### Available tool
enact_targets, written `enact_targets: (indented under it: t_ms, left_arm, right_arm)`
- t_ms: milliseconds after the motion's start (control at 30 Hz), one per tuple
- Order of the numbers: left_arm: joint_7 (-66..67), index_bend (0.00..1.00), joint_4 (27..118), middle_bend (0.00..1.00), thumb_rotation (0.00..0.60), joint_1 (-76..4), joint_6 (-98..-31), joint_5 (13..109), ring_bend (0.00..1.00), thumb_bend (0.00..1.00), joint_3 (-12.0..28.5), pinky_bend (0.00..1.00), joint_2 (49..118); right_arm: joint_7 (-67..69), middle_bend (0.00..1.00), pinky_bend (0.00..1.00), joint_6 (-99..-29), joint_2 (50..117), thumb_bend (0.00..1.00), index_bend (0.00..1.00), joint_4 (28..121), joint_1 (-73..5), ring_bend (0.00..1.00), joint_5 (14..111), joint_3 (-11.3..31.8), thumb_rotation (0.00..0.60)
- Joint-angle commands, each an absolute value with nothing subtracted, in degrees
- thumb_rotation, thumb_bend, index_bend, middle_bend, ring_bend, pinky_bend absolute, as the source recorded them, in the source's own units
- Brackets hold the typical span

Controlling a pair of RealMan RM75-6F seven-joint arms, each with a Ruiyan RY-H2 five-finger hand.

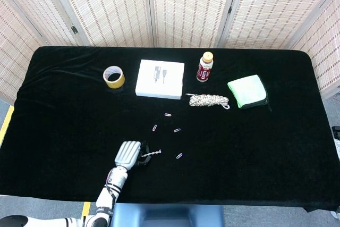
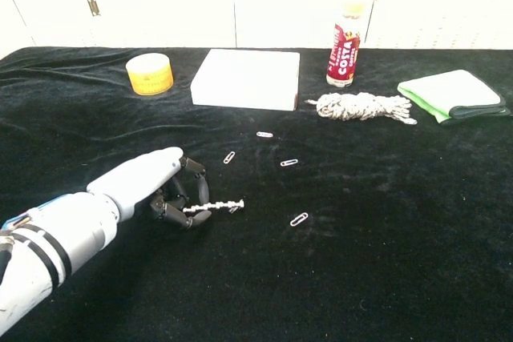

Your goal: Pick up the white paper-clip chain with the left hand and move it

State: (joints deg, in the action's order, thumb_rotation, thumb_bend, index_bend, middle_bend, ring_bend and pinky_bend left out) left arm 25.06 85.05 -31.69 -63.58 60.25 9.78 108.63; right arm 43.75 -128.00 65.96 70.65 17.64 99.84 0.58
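Observation:
My left hand [image 1: 130, 154] [image 2: 164, 191] is near the table's front edge, left of centre. It pinches one end of the white paper-clip chain [image 1: 151, 154] [image 2: 213, 206]. The chain sticks out to the right of the fingertips, roughly level, and its free end covers one loose clip on the cloth. Loose paper clips [image 1: 177, 130] [image 2: 289, 162] lie scattered just right of and beyond the hand. My right hand does not show in either view.
A yellow tape roll [image 1: 113, 76], a white box [image 1: 160, 78], a small bottle [image 1: 205, 67], a coiled rope [image 1: 208, 100] and a folded green cloth [image 1: 247, 91] stand along the far half of the black table [image 1: 64, 110].

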Motion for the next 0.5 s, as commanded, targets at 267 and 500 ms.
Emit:
enact_targets:
  t_ms: [267, 500]
  left_arm:
    - [24.6, 0.85, 84.5, 1.0, 0.6, -32.1, -64.5, 60.6, 1.0, 0.53, 10.9, 1.0, 108.6]
    - [23.0, 0.85, 84.7, 1.0, 0.6, -32.9, -65.5, 60.8, 1.0, 0.53, 14.3, 1.0, 106.5]
  right_arm:
    - [43.9, 0.0, 0.0, -127.1, 65.8, 0.01, 0.0, 70.8, 18.0, 0.0, 99.9, 1.3, 0.6]
    - [43.2, 0.0, 0.0, -126.1, 65.4, 0.01, 0.0, 71.6, 17.7, 0.0, 99.7, 1.2, 0.6]
